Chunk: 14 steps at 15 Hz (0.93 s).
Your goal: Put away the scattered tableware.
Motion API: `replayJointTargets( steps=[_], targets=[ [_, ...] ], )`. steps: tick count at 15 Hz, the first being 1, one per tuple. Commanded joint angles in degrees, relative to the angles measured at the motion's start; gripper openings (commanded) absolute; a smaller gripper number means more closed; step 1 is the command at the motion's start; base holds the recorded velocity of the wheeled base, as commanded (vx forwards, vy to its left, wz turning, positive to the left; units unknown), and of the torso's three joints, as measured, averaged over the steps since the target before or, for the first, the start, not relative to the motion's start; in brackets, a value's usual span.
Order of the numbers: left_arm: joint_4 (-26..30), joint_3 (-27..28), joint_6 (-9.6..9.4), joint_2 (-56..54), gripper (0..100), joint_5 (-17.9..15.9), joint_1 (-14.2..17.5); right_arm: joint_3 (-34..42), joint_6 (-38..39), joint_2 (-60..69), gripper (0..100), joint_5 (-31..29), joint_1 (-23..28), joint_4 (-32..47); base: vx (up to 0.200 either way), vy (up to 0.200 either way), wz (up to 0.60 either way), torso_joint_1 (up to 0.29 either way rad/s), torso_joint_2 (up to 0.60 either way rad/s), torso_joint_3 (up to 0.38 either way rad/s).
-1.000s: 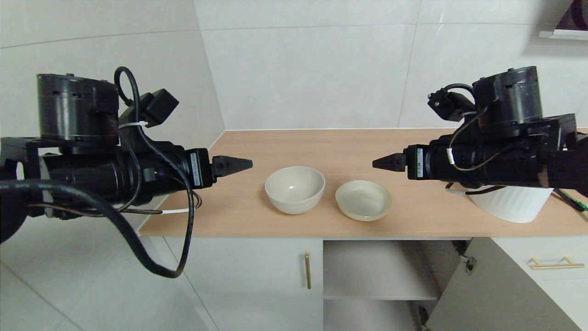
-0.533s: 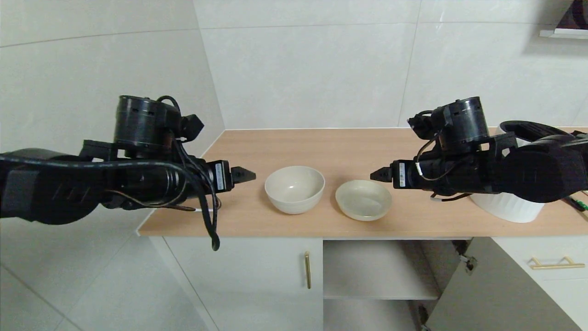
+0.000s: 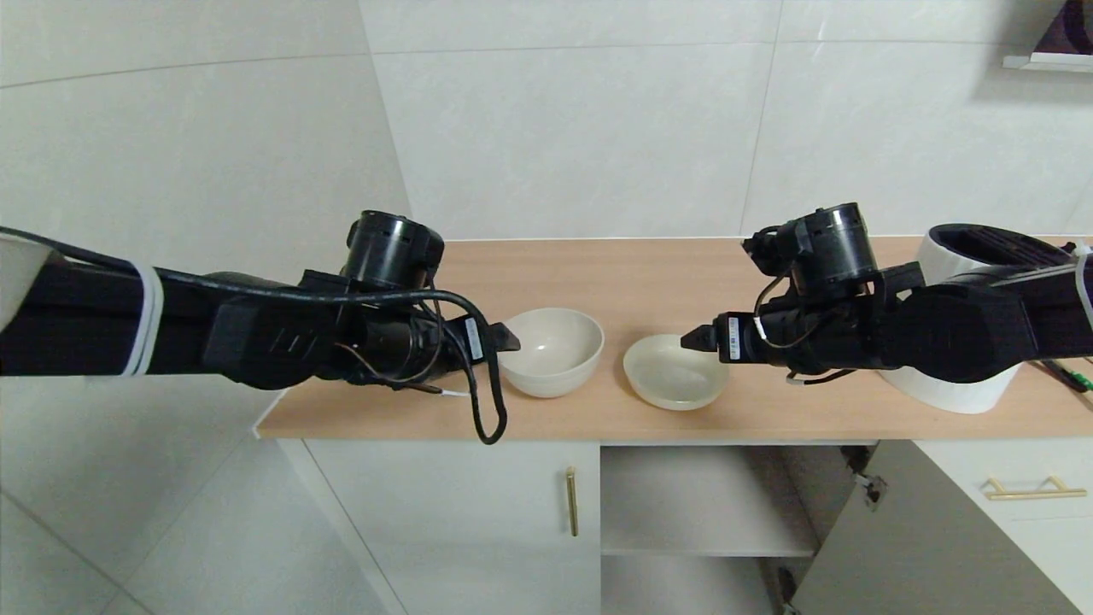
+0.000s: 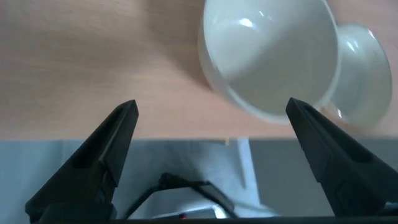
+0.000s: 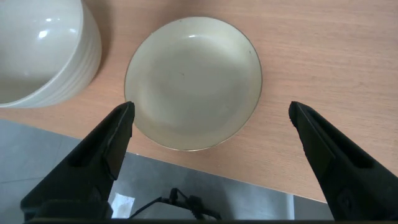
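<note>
Two cream dishes stand side by side on the wooden countertop [image 3: 649,273]: a deep bowl [image 3: 548,352] and, to its right, a shallow dish [image 3: 676,371]. My left gripper [image 3: 511,339] hovers at the deep bowl's left rim. In the left wrist view it is open [image 4: 211,106], with the deep bowl [image 4: 270,56] just ahead of its fingers and nothing between them. My right gripper [image 3: 692,340] hangs over the shallow dish's right side. It is open too [image 5: 211,109], and the shallow dish [image 5: 193,81] lies below the gap, apart from the fingers.
A white ribbed container [image 3: 956,389] stands on the counter at the right, partly behind my right arm. Under the counter an open cupboard [image 3: 683,504] shows a bare shelf, its door [image 3: 862,547] swung out to the right. Tiled walls close off the back and left.
Both arms have stretched forward and down toward the counter. The left gripper has come up to the deep bowl's rim, and the right has come over the shallow dish. The dishes have not moved.
</note>
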State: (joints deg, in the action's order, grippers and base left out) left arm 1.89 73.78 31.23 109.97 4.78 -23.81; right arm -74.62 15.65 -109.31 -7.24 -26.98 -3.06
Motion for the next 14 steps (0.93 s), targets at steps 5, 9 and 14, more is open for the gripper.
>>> replayJointTargets(
  steps=[5,9,14],
  targets=[
    [-0.22,5.15,3.84,6.57,100,2.69,-0.36,0.0,0.08,-0.46,100,-0.05,0.0,-0.46,0.0,0.0,0.0,0.0,0.0,0.0],
    [-1.1,7.35,4.01,10.18,100,7.35,-0.63,0.09,0.08,-0.73,100,-0.49,0.0,-1.16,0.0,0.0,0.0,0.0,0.0,0.0],
    [-2.15,7.35,4.1,10.61,0,7.79,-1.06,0.09,0.08,-0.64,100,-0.58,0.0,-1.16,0.0,0.0,0.0,0.0,0.0,0.0]
  ],
)
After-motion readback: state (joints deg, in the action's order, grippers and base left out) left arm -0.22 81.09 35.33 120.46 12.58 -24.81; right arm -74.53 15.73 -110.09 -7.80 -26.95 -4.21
